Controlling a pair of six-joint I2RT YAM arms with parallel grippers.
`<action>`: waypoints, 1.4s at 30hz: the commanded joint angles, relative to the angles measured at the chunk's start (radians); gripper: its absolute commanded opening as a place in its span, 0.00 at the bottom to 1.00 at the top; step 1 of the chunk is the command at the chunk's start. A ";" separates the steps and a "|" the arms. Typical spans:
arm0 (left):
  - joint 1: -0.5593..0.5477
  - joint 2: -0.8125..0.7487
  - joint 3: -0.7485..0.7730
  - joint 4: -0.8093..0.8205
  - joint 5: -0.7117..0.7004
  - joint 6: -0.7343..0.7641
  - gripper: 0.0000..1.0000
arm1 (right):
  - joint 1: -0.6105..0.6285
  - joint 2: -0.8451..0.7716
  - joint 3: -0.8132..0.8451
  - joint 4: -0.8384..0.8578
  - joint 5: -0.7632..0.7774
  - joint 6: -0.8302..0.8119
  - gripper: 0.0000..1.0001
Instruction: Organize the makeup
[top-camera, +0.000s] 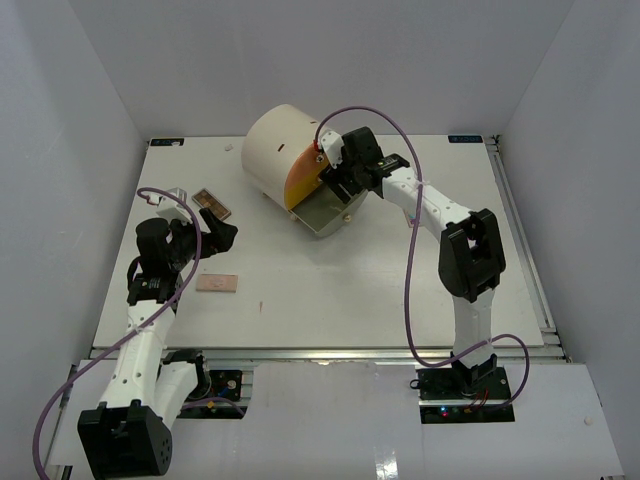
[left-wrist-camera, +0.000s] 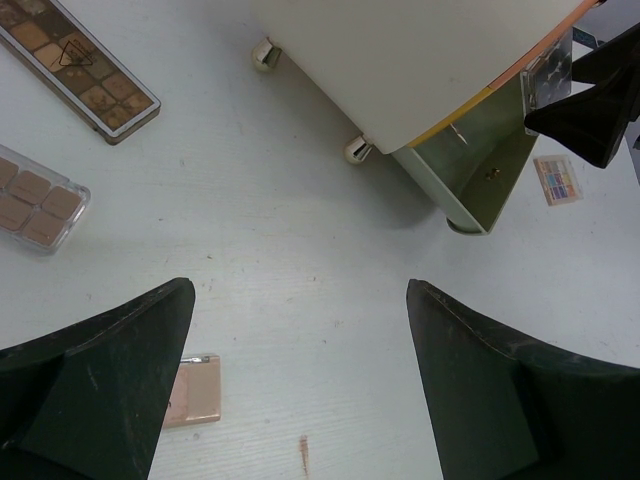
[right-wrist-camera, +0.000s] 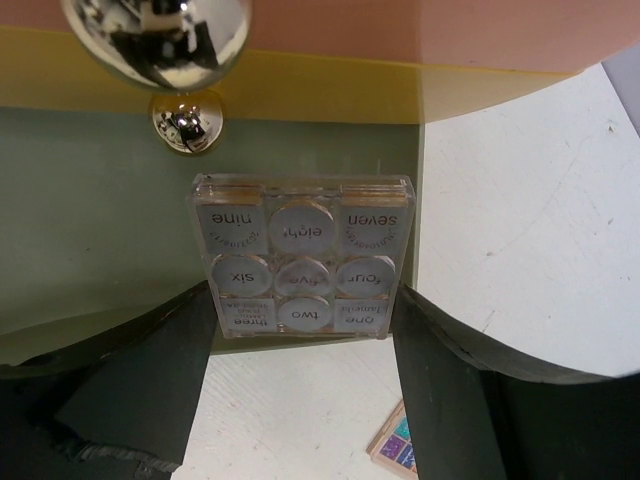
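Two arms are on the white surface (top-camera: 330, 290), and I count five pieces of makeup in all. Over on the right, the right hand (top-camera: 337, 185) is up against the front of the single cream drawer unit (top-camera: 278, 148). Its wrist view shows both fingers (right-wrist-camera: 150, 370) at the sides of a square nine-pan palette (right-wrist-camera: 300, 255), and it is opening to let go of that one. The pans are lettered one through nine, and the clear case is at the mouth of the one open drawer (top-camera: 325, 215), with the green drawer floor behind it. Two knobs show on the orange-yellow front just above it: a big silver one (right-wrist-camera: 155, 35) and a small gold one (right-wrist-camera: 188, 120). One colourful little palette (left-wrist-camera: 557, 180) lies flat on the surface just beside the drawer. On the other side, the left hand (top-camera: 222, 236) hangs over the surface with its fingers (left-wrist-camera: 110, 370) spread wide apart and nothing between them. Three pieces lie around it. One long brown palette (top-camera: 212, 203) sits at an angle near the drum. One clear case (top-camera: 172, 194) of tan pans is just to its left, and the two are apart. One flat pinkish-tan palette (top-camera: 218, 284) lies nearer the arm bases, well apart from both. From the left wrist I also make out two small round feet (left-wrist-camera: 357, 150) under the unit.
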 joint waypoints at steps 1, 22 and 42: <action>0.001 0.019 0.000 -0.007 -0.026 -0.021 0.98 | -0.001 -0.009 -0.009 0.054 0.015 0.004 0.85; -0.029 0.259 0.176 -0.648 -0.319 -0.550 0.91 | -0.251 -0.557 -0.497 0.089 -0.796 -0.032 0.90; -0.044 0.693 0.231 -0.515 -0.419 -0.705 0.87 | -0.267 -0.607 -0.589 0.099 -0.821 -0.041 0.90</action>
